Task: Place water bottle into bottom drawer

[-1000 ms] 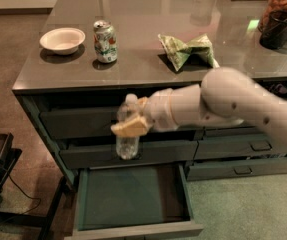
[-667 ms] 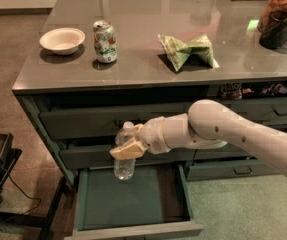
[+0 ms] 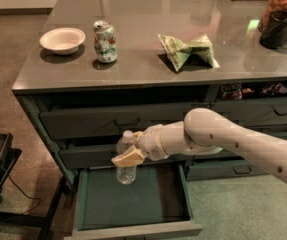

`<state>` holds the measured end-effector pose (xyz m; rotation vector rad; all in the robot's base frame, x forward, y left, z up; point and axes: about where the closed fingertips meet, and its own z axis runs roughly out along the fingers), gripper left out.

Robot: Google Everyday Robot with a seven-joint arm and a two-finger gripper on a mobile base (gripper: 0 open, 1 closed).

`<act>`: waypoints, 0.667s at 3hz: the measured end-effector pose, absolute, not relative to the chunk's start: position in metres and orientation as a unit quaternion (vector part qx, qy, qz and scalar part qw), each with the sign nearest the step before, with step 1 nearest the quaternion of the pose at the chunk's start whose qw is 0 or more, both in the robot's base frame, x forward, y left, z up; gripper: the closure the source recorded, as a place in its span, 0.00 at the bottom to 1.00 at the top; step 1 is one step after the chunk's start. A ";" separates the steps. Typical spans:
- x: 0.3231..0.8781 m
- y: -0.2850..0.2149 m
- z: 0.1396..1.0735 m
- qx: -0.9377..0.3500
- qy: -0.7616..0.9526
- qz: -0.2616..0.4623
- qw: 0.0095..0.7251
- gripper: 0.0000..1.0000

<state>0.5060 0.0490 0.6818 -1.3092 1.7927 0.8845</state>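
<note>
With the tan-padded two-finger gripper point(image 3: 128, 157) clamped around the small clear plastic water bottle point(image 3: 126, 174), upright over the 11 o'clock corner of the open teal-floored bottom drawer point(image 3: 150, 204), we lower it vertically and release only at floor contact.

Clear plastic water bottle point(image 3: 126, 174) in jaws above matt bottom drawer point(image 3: 150, 201).

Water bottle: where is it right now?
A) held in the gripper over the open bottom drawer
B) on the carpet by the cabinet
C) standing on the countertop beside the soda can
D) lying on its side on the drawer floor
A: the gripper, in front of the middle drawer, is clamped on the water bottle, holding it upright over the teal floor of the pulled-out bottom drawer.
</note>
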 end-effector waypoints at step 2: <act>0.513 0.052 0.576 -0.566 0.671 0.312 0.363 1.00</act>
